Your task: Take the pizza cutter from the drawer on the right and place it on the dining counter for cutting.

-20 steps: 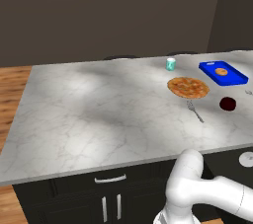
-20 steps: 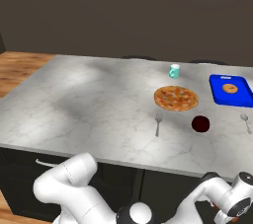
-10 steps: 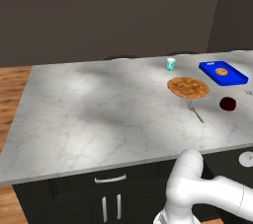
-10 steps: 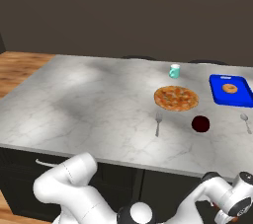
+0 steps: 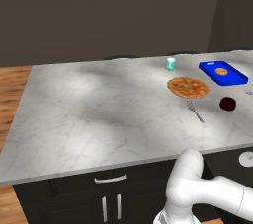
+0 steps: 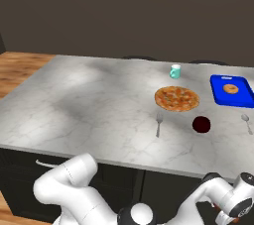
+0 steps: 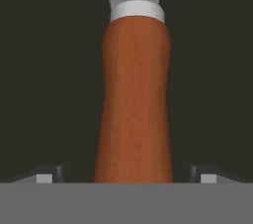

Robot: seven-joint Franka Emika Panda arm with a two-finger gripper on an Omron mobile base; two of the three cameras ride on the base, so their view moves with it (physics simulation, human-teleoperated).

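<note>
Below your hand camera, 1 pizza cutter (image 7: 136,99): brown wooden handle running straight up the view, steel collar and wheel at the top, lying on the dark drawer floor (image 7: 49,80). Your gripper (image 7: 127,174) stands fully open with 1 fingertip either side of the handle, holding nothing, apparently lined up to close across the grip. On the dining counter (image 5: 99,114): 1 pizza (image 5: 188,87), 1 fork (image 5: 195,111), so the cutter likely belongs near them.

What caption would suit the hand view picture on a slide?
Open gripper poised over the pizza cutter, its brown wooden handle lying between the fingertips.
</note>
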